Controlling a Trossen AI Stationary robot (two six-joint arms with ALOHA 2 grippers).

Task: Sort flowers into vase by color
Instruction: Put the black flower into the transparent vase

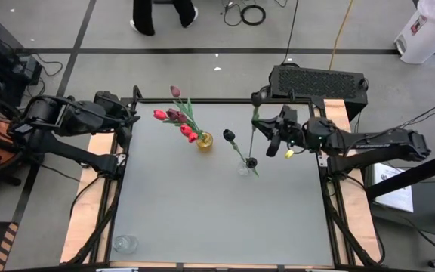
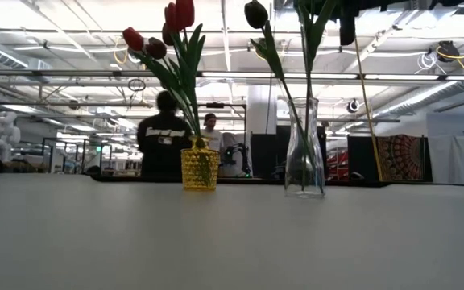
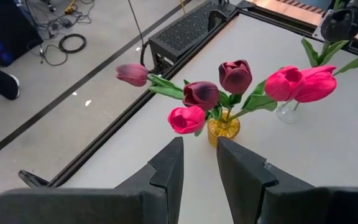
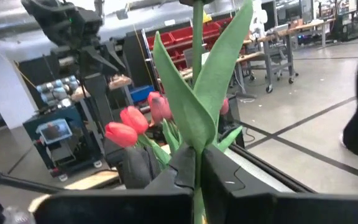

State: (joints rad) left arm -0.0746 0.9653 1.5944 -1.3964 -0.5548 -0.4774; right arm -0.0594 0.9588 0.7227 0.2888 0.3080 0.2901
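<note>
A yellow vase (image 1: 204, 141) (image 2: 199, 168) stands far of the table's middle and holds several red, pink and maroon tulips (image 3: 235, 76). A clear glass vase (image 1: 244, 168) (image 2: 304, 149) to its right holds two near-black tulips (image 1: 229, 135) by their stems. My right gripper (image 1: 267, 136) (image 4: 196, 163) hovers above the clear vase, shut on a further green tulip stem (image 2: 308, 56). My left gripper (image 1: 131, 121) (image 3: 199, 163) is open and waits at the table's far left, facing the yellow vase. My right gripper pinches the tulip's green stem (image 4: 196, 140) between its two fingers, just below where the long leaves (image 4: 185, 106) spread. The fingers come level from the table's right and lie across the stem. The stem stands about upright, and its lower end reaches into the clear vase's mouth (image 2: 304, 103).
A small clear glass (image 1: 124, 243) stands at the table's near left corner. A black box (image 1: 317, 79) sits past the far right edge. People (image 2: 164, 133) stand in the room behind. Bare grey tabletop (image 1: 217, 219) spreads across the near half.
</note>
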